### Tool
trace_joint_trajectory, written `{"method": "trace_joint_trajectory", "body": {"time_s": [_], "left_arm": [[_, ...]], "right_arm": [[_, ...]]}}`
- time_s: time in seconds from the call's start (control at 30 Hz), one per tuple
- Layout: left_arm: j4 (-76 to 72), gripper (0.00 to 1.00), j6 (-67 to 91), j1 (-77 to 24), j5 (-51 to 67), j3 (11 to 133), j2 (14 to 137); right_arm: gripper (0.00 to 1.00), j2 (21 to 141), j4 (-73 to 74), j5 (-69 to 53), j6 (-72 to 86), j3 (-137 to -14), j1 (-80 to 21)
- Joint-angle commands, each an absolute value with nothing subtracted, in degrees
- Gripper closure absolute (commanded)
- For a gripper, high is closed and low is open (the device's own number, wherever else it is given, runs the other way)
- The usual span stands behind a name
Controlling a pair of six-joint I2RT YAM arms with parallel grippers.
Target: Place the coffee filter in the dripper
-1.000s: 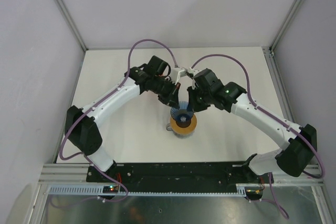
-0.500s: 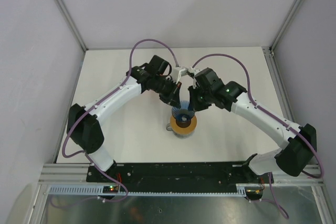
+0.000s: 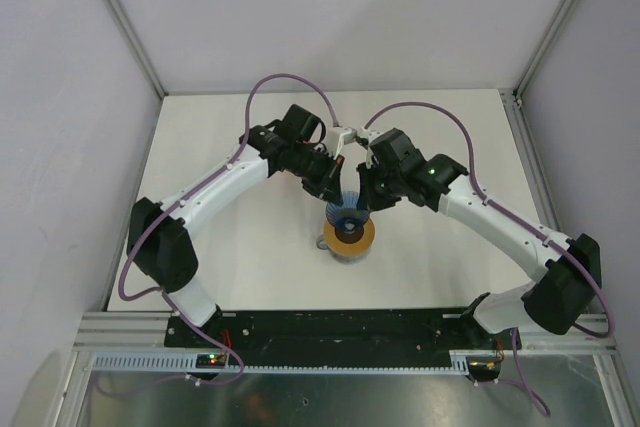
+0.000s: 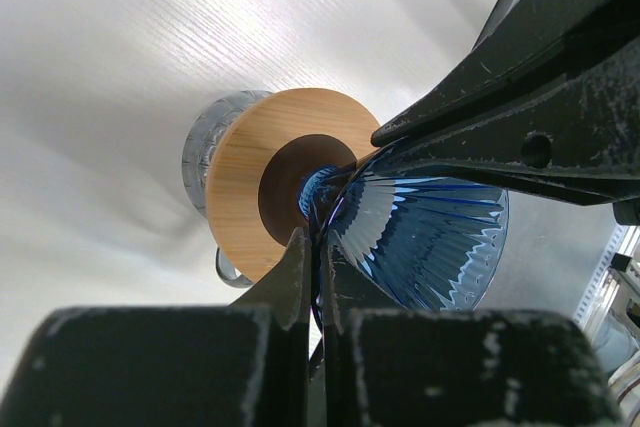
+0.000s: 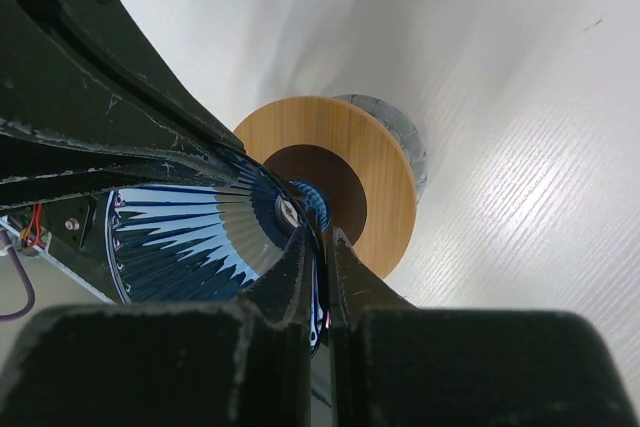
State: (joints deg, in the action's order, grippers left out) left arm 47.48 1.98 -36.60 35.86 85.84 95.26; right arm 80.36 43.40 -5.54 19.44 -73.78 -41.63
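The dripper, a blue ribbed translucent cone, is held between both grippers right over the grey cup with the wooden ring top. My left gripper is shut on the dripper's thin wall. My right gripper is shut on the opposite wall. In both wrist views the cone's narrow end sits at the dark hole of the wooden ring. I cannot tell whether it rests on the ring. The coffee filter is not in view.
The grey cup's side and its handle show below the wooden ring. The two grippers nearly touch above the cup. White tabletop lies all around, with frame posts at the corners.
Both arms have shifted only slightly. The dripper stays held over the cup in nearly the same place.
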Motion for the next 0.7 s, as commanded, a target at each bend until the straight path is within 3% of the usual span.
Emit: {"method": "trace_joint_trajectory", "body": {"time_s": [0.0, 0.67], "left_arm": [[47.28, 1.0, 2.15, -37.0, 41.15, 88.11, 91.82], [47.25, 1.0, 2.55, -36.95, 42.85, 85.91, 91.98]], "right_arm": [[1.0, 81.99, 43.66, -4.01, 18.07, -75.41, -41.12], [1.0, 81.66, 46.26, -5.35, 18.3, -73.98, -40.1]]}}
